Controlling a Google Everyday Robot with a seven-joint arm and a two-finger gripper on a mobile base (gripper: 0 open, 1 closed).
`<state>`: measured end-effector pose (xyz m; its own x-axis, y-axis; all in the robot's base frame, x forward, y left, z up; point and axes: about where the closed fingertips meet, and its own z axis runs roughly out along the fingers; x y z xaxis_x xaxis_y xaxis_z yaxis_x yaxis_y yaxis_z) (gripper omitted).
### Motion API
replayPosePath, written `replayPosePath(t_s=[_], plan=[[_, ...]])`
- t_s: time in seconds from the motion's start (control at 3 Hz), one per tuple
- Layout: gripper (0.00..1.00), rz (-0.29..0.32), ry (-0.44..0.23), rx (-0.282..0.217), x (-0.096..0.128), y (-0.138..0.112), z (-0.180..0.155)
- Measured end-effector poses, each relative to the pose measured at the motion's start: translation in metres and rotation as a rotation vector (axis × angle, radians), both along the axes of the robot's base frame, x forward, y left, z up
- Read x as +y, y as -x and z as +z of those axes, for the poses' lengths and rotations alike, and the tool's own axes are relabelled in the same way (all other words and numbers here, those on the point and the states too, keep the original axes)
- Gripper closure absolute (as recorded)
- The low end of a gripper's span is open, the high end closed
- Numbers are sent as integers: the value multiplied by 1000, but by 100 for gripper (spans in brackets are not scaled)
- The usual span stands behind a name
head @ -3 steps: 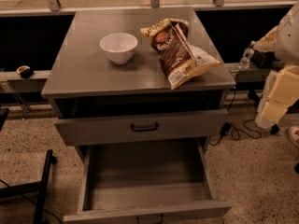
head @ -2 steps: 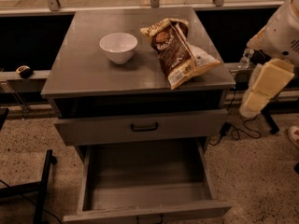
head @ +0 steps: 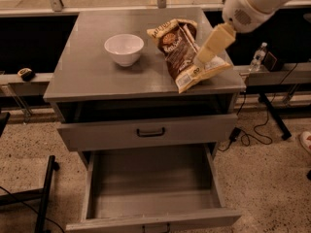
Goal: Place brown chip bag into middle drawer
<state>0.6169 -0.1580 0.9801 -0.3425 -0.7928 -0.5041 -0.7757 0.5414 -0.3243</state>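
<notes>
Cam. view: the brown chip bag (head: 176, 50) is seen lying flat on the grey table (head: 87, 76), right of centre. Its cream near end is angled twd the table's right near corner and slightly overhangs that edge. A white bowl (head: 124, 48) is set upright on the table left of the bag, apart from it.

The gripper (head: 203, 57) is positioned over the bag's right half, slanted down and to the left from the white arm (head: 257, 1), which enters at the top right. The tip is seen against the bag, but contact can't be confirmed. Whether the gripper is open or closed is not discernible.

Under the tabletop, the upper drawer (head: 150, 131) w/ black bar handle is seen pulled out slightly. Below it, the middle drawer (head: 146, 178) is pulled far out twd the near side, its grey floor and low side walls exposed. The bag is well above it, not inside.

A water bottle (head: 257, 57) is seen on the ledge right of the table, w/ cables (head: 252, 135) on the speckled floor below.
</notes>
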Motion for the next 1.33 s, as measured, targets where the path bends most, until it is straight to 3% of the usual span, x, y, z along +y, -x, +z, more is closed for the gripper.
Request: replayPosePath(t_s=[0.33,0.67,1.0,1.33], plan=[[0,-103,-44,-60,19,-62,-10],[0,-201,-120,6,29,-92,-50],[27,-122,-188,140,81,-91,-86],[50,6,-210,164,103,-72,-77]])
